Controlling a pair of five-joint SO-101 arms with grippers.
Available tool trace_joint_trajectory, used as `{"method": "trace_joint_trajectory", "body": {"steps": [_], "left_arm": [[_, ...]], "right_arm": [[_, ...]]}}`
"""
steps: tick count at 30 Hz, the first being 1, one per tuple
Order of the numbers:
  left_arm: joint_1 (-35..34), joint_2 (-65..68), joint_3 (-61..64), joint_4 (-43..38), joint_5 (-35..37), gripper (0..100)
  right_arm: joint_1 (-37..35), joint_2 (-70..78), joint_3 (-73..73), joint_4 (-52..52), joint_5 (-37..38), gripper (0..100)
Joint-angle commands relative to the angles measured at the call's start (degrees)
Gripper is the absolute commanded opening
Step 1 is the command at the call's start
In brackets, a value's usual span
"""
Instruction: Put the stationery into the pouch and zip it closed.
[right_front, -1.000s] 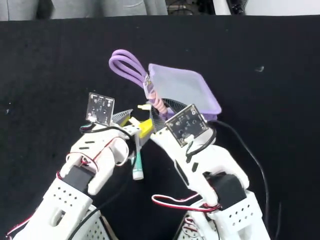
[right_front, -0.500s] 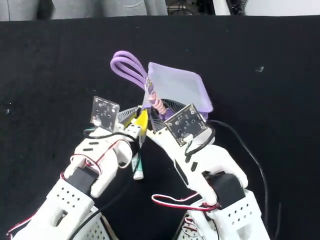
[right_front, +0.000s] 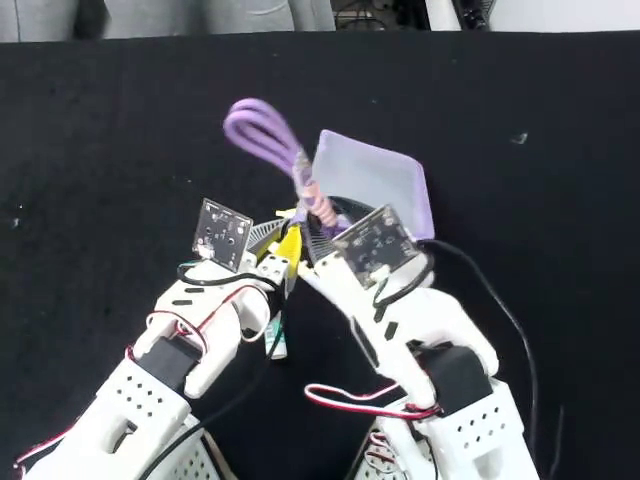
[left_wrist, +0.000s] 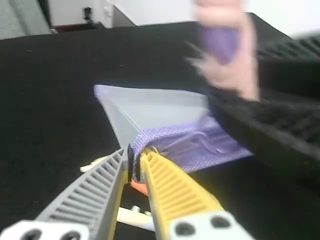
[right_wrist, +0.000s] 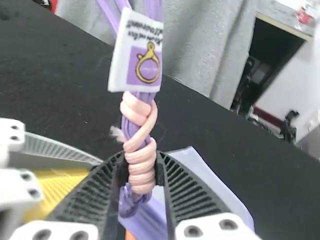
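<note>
The translucent purple pouch (right_front: 372, 180) is held tilted above the middle of the black table, its zipper edge (left_wrist: 200, 145) facing the arms. A purple cord loop (right_front: 262, 130) with a white tag (right_wrist: 137, 52) rises from a pink coiled strap (right_wrist: 140, 167). My right gripper (right_wrist: 140, 175) is shut on that pink coil and holds it upright. My left gripper (left_wrist: 136, 162), with one grey and one yellow finger, is shut on the corner of the pouch's zipper edge. In the high view both grippers meet at the pouch's near-left corner (right_front: 300, 235). A white and green pen (right_front: 277, 338) lies under the left arm.
Black tabletop (right_front: 520, 120) spreads open on all sides of the pouch. A black cable (right_front: 500, 310) runs along the right arm. A small orange piece (left_wrist: 138, 186) and a white piece (left_wrist: 134, 215) lie under the left gripper.
The left gripper has closed on the pouch's corner. The pouch, its cord loop and the pink coil have shifted right.
</note>
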Motion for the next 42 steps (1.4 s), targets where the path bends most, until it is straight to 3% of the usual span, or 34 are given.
{"method": "trace_joint_trajectory", "body": {"steps": [1, 10, 18, 33, 38, 42], "left_arm": [[-6.02, 0.18, -1.01, -0.97, -0.62, 3], [-11.56, 0.18, -0.57, -0.79, -0.62, 3], [-10.95, 0.18, -0.66, 0.79, -0.62, 3], [-4.26, 0.26, 0.13, 0.7, -0.62, 4], [-4.0, 0.26, 0.13, 0.53, -0.26, 18], [-3.91, 0.26, 0.4, 0.35, -0.35, 19]], "right_arm": [[3.78, 0.13, -6.29, 2.99, 0.09, 1.1], [11.69, 0.13, -10.59, 9.58, 0.09, 1.1], [20.92, -0.31, -10.59, 13.1, 2.46, 1.1], [19.78, -0.31, -10.68, 14.42, 2.55, 1.1], [19.87, -0.4, -10.95, 15.65, 2.55, 1.1], [19.87, -0.4, -12.18, 16.97, 2.55, 1.1]]}}
